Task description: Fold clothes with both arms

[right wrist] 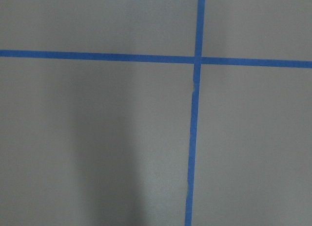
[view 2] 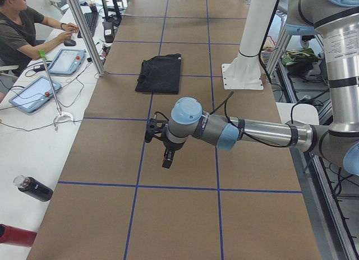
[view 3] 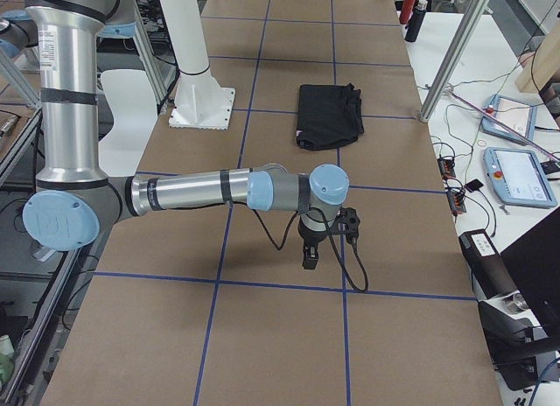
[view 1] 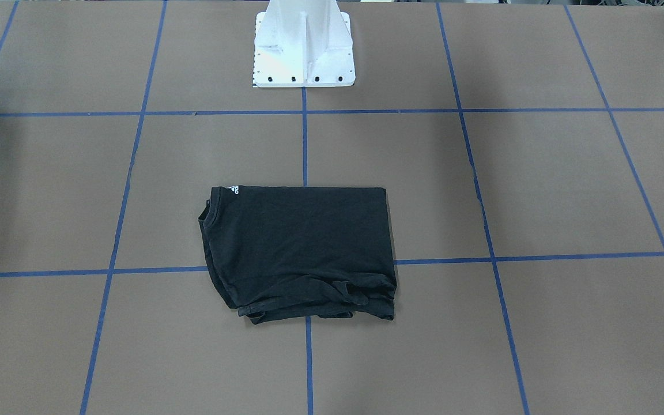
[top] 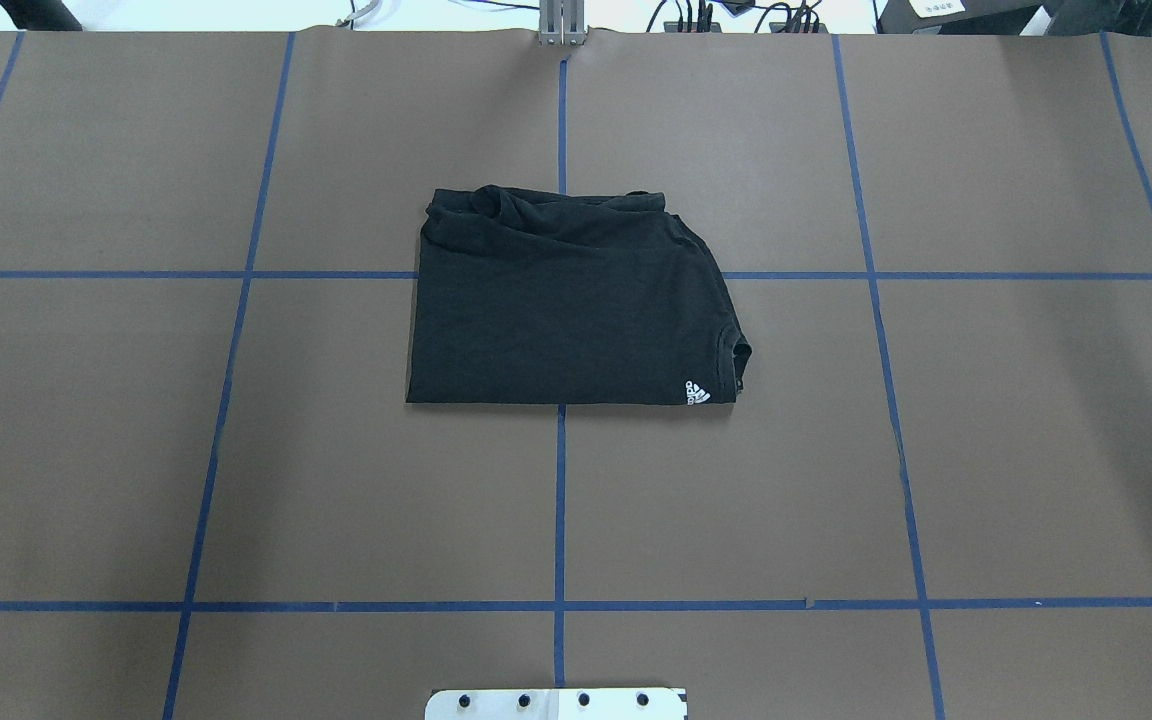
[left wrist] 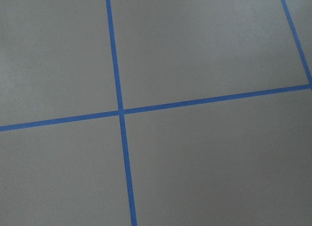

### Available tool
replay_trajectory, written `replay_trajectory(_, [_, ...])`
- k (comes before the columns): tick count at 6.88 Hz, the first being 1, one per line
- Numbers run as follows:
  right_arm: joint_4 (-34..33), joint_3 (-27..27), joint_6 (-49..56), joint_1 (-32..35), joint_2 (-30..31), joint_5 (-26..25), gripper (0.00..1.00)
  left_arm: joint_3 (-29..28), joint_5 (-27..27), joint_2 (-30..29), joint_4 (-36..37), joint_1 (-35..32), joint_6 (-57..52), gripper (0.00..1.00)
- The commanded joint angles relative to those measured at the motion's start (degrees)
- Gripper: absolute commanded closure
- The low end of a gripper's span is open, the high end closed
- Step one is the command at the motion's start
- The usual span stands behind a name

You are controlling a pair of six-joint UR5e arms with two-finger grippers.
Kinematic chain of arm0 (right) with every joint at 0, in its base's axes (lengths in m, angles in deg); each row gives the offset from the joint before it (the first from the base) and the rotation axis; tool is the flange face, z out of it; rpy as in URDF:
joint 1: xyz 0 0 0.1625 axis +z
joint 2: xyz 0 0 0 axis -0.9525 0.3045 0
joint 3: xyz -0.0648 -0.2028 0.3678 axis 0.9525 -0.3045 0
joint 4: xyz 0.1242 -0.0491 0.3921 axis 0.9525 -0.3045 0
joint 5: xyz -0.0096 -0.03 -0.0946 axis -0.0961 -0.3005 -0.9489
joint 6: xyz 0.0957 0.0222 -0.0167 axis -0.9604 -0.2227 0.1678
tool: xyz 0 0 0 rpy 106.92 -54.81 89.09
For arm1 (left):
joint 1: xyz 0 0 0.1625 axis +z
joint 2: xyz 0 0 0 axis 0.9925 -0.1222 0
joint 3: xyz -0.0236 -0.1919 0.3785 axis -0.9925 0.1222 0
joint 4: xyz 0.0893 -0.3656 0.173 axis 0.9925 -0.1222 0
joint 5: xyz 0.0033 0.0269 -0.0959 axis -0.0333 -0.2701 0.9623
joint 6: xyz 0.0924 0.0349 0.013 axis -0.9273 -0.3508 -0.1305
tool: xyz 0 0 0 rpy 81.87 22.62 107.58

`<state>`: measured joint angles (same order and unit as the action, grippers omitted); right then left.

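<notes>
A folded T-shirt [top: 566, 300] lies on the bench [top: 236, 450], midway between its two ends and in front of the pedestal base [view 1: 303, 52] at the robot's edge. The left arm [view 2: 247, 131] reaches over the bench's left end and the right arm [view 3: 201, 192] over its right end, both well apart from the T-shirt.

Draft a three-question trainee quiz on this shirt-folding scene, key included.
1. True or false: the left gripper and the right gripper both hang away from the T-shirt.
2. In the overhead view, the white logo sits at the T-shirt's: A) lower right corner B) upper left corner C) centre.
3. What colour are the grid lines on the table?
Key: 1 true; 2 A; 3 blue.
</notes>
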<state>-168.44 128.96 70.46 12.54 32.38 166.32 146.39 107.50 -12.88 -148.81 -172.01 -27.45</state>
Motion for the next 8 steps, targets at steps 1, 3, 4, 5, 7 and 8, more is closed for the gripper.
replay_trajectory(1, [5.6,-0.1,-0.6,0.0,1.1,-0.2,0.00,-1.3,0.7,-0.4,0.1,0.2,0.0,0.00])
replay_trajectory(3, [5.9,-0.2,-0.8,0.0,1.5,-0.1,0.00,-1.3,0.6,-0.6,-0.1,0.2,0.1,0.00])
replay_trajectory(4, [5.9,0.2,-0.7,0.0,1.5,1.1,0.00,-0.6,0.6,-1.2,-0.1,0.2,0.2,0.00])
replay_trajectory(5, [5.9,0.0,-0.6,0.0,1.5,2.4,0.00,-0.7,0.8,-1.2,-0.3,0.1,0.5,0.00])
replay_trajectory(7, [6.0,1.0,0.1,0.0,2.4,2.3,0.00,-0.7,0.1,-1.0,-0.4,0.1,0.6,0.00])
replay_trajectory(8, [6.1,2.1,0.3,0.0,3.7,1.6,0.00,-0.6,0.3,-0.7,-0.4,0.0,0.6,0.00])
